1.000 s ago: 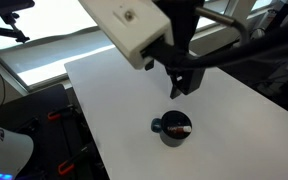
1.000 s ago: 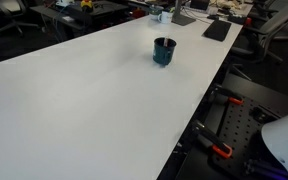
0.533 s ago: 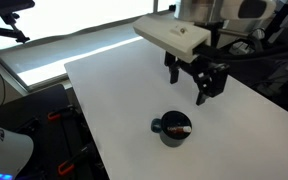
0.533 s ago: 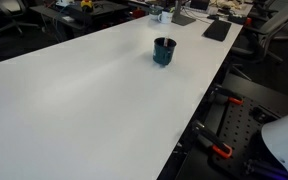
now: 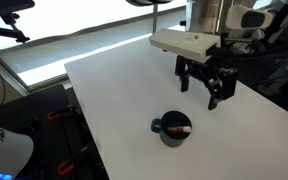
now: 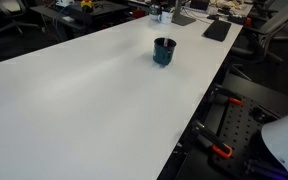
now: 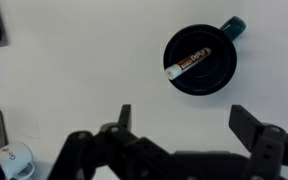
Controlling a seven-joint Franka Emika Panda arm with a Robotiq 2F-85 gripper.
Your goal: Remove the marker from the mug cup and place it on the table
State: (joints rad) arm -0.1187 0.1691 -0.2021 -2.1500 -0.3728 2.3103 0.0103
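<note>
Since a second ago the arm has swung sideways, so my gripper (image 5: 199, 90) now hangs above and off to one side of the mug cup (image 5: 173, 130), jaws spread wide, nothing held. The marker (image 7: 190, 63) lies slanted inside the mug. I want to centre over it, turn the jaws crosswise to the pen, then descend inside the rim. The mug hasn't shifted on the table (image 5: 104, 90).
</note>
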